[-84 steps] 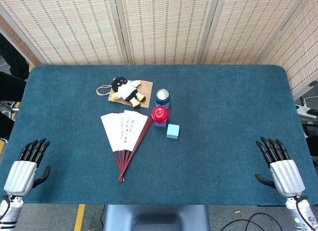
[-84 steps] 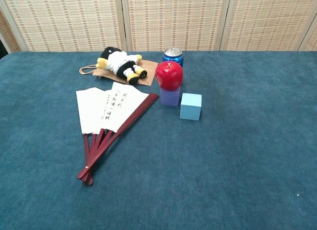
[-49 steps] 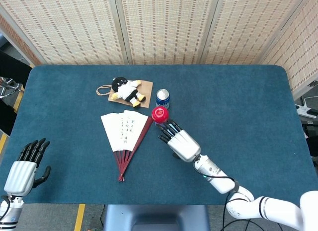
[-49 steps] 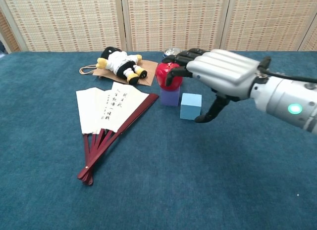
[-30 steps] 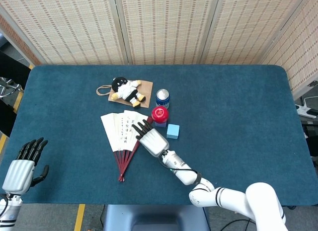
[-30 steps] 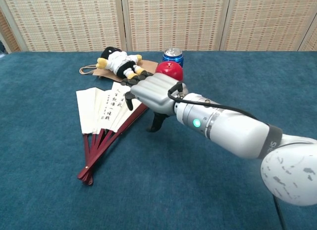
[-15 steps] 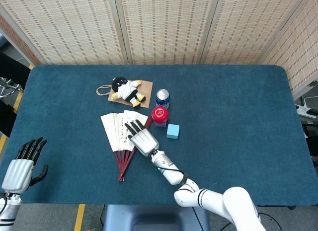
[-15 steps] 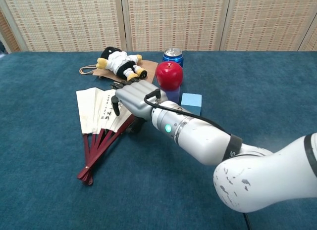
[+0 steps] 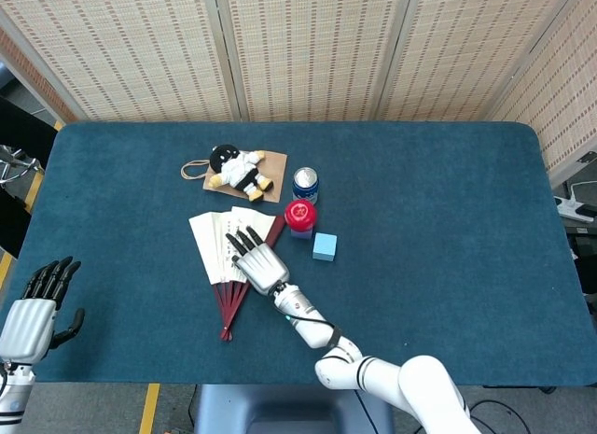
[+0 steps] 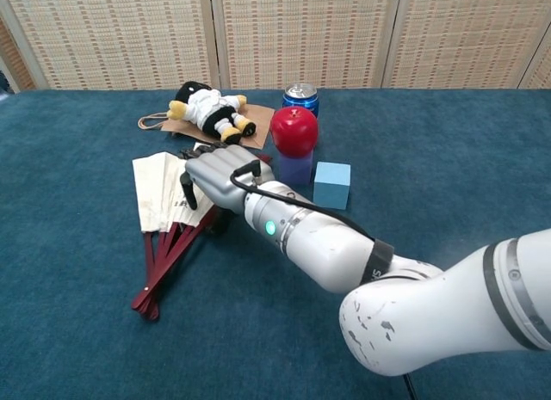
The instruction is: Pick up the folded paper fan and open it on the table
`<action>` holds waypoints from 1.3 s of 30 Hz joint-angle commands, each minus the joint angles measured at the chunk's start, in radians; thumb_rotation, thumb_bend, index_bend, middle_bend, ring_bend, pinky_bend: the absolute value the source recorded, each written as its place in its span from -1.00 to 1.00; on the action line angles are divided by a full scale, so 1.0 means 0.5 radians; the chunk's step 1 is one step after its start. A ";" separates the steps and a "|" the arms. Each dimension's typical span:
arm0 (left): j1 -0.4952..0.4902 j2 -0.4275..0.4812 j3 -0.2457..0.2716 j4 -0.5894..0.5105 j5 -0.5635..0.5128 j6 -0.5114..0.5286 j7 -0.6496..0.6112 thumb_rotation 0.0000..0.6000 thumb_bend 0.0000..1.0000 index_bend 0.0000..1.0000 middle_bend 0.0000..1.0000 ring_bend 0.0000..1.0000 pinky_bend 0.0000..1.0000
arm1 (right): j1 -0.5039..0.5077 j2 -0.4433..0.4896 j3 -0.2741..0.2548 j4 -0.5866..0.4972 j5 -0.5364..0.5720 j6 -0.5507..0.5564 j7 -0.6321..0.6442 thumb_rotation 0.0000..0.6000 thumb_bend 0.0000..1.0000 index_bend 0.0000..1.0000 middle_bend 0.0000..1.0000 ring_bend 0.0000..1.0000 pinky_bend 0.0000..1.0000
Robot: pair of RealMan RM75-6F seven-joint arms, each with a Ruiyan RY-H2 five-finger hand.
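Observation:
The paper fan point(image 9: 211, 244) lies partly spread on the blue table, white leaf with black writing toward the back, dark red ribs point(image 10: 159, 267) meeting at a pivot near me. My right hand point(image 9: 254, 263) lies palm down on the fan's right half, fingers partly curled over the leaf and ribs; in the chest view this right hand point(image 10: 217, 178) covers much of the fan point(image 10: 153, 193), thumb pointing down to the cloth. It is closing on the fan. My left hand point(image 9: 31, 313) hovers open at the table's near left corner, far from the fan.
A plush doll point(image 9: 238, 169) lies on a brown paper bag behind the fan. Right of the fan stand a blue can point(image 9: 305, 183), a red apple point(image 9: 300, 214) on a purple block point(image 10: 297, 169), and a light blue cube point(image 9: 325, 246). My right forearm crosses the near centre.
My right hand swung in from the right edge, passed the cube and apple, and came to rest on the fan. The fan's pivot end shifted slightly left. The left hand barely moved.

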 commanded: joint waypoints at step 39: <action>-0.290 -0.107 0.155 -0.061 0.234 -0.399 -1.749 1.00 -0.10 -1.00 -1.00 -1.00 -0.86 | -0.063 0.793 0.221 -1.706 0.174 0.778 -0.563 1.00 0.22 0.35 -0.69 -1.00 -0.99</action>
